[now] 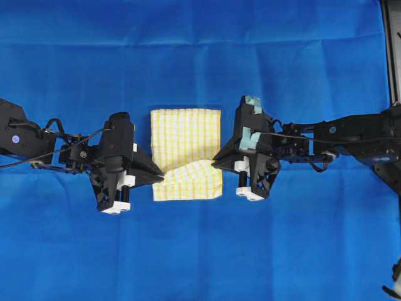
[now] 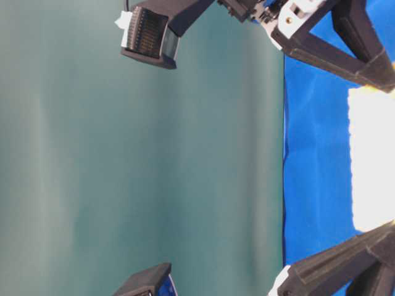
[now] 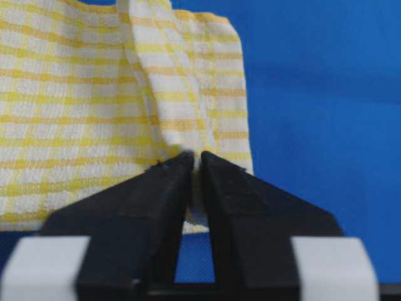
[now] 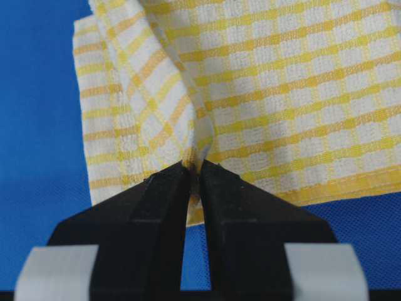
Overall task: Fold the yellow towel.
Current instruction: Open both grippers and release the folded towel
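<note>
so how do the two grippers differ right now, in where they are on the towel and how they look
The left gripper pinches the yellow towel at its left edge; the right gripper pinches the opposite, right edge. The right gripper carries teal tape on its body; the left gripper shows none. In the overhead view the right gripper's tips sit slightly higher than the left's. Both have black fingers closed on a small fold of cloth.
</note>
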